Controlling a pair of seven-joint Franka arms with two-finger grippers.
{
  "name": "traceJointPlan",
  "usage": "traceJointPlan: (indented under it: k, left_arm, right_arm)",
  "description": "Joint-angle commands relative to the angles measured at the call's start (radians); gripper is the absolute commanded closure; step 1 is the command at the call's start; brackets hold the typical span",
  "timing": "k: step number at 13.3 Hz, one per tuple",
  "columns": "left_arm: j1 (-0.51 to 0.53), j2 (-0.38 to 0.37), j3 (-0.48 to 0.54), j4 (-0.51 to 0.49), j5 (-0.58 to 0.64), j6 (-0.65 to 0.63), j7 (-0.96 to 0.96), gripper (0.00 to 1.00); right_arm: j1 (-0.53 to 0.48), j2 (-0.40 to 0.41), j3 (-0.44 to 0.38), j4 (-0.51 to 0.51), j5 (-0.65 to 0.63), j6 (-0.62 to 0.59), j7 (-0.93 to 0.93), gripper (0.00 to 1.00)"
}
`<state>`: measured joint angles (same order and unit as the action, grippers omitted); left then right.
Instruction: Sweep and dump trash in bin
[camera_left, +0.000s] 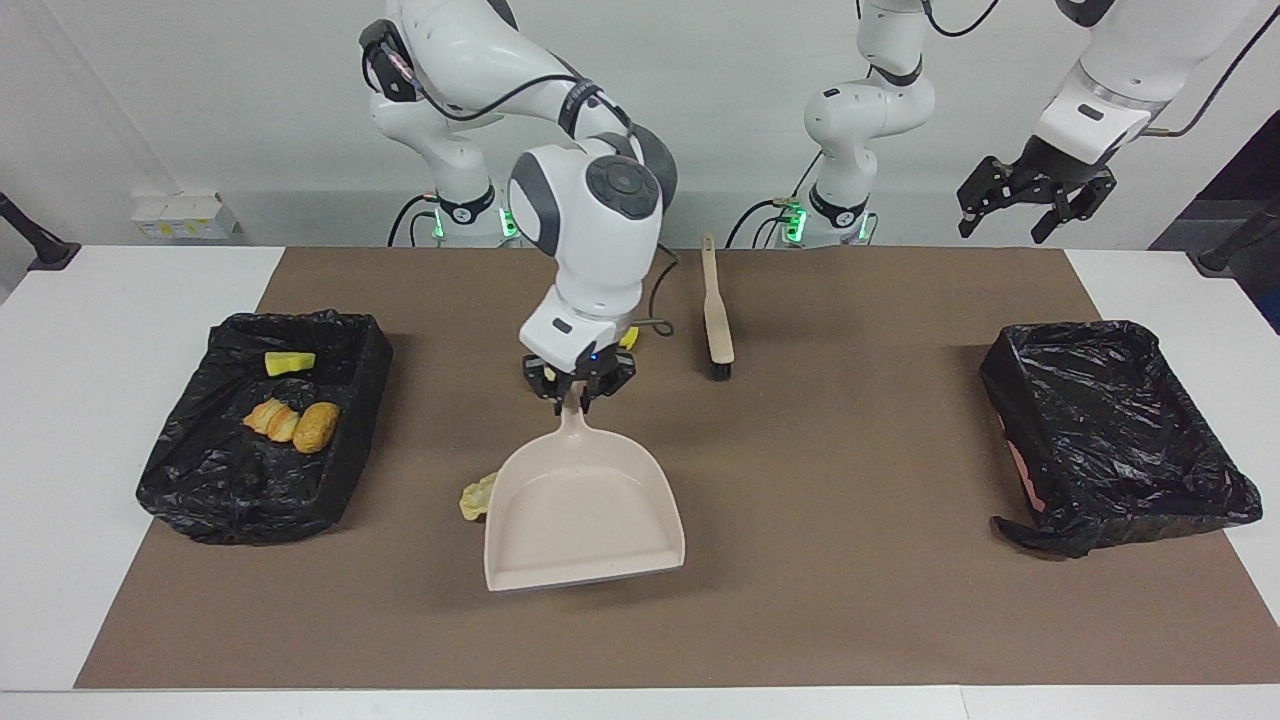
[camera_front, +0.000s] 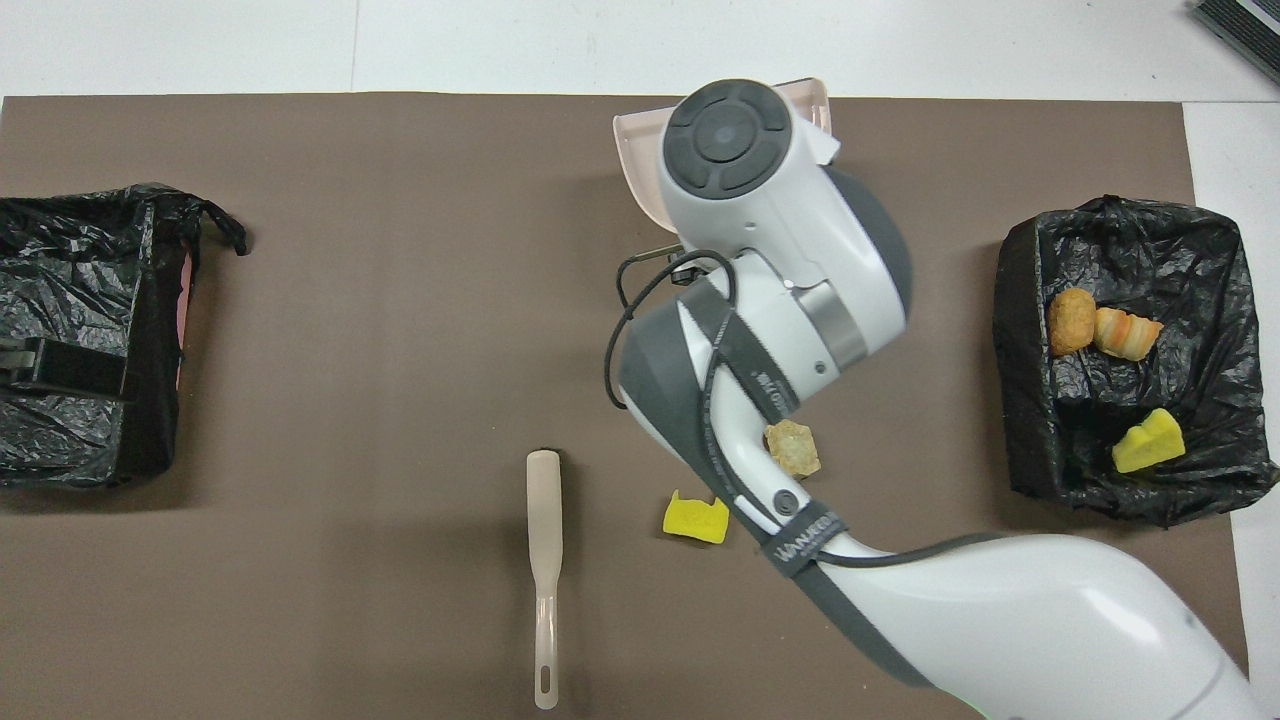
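My right gripper (camera_left: 577, 398) is shut on the handle of the beige dustpan (camera_left: 585, 510), which hangs low over the middle of the mat with its mouth pointing away from the robots. A pale beige chunk of trash (camera_left: 477, 497) pokes out beside the pan. Nearer the robots lie another beige chunk (camera_front: 793, 447) and a yellow sponge piece (camera_front: 697, 518), half covered by the arm. The black-lined bin (camera_left: 200, 480) at the right arm's end holds a yellow piece (camera_left: 289, 361) and orange-brown lumps (camera_left: 295, 422). My left gripper (camera_left: 1035, 200) waits open, raised at its own end.
A beige brush (camera_left: 715, 310) lies on the brown mat (camera_left: 850, 600), nearer the robots than the dustpan, bristles pointing away from them. A second black-lined bin (camera_left: 1110, 430) stands at the left arm's end. The right arm (camera_front: 760, 250) covers much of the mat's middle from above.
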<state>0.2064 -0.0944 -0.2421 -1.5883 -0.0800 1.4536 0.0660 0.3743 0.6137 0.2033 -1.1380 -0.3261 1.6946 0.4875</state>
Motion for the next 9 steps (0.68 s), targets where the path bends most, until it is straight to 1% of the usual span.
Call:
traceJointPlan:
  k: [1, 4, 6, 7, 8, 9]
  left_arm:
    - [0.011, -0.013, -0.006, -0.002, 0.014, -0.013, 0.003, 0.00]
    - [0.011, -0.013, -0.006, -0.002, 0.014, -0.012, 0.003, 0.00]
    - [0.013, -0.011, -0.006, -0.001, 0.014, -0.002, 0.012, 0.00]
    - [0.010, -0.011, -0.006, -0.002, 0.023, -0.010, 0.014, 0.00]
    - [-0.007, -0.005, -0.011, 0.007, 0.051, -0.013, 0.014, 0.00]
    - [-0.015, -0.005, -0.019, 0.005, 0.072, 0.000, 0.012, 0.00]
  right_arm:
    - [0.076, 0.128, 0.002, 0.127, 0.022, 0.048, 0.168, 1.00]
    - [0.107, 0.161, 0.022, 0.127, 0.087, 0.091, 0.221, 1.00]
    - [0.133, 0.173, 0.027, 0.126, 0.090, 0.097, 0.226, 1.00]
    - [0.173, 0.204, 0.016, 0.126, 0.090, 0.111, 0.247, 1.00]
    - [0.187, 0.227, 0.015, 0.127, 0.090, 0.128, 0.270, 1.00]
    - [0.187, 0.227, 0.022, 0.127, 0.093, 0.129, 0.275, 1.00]
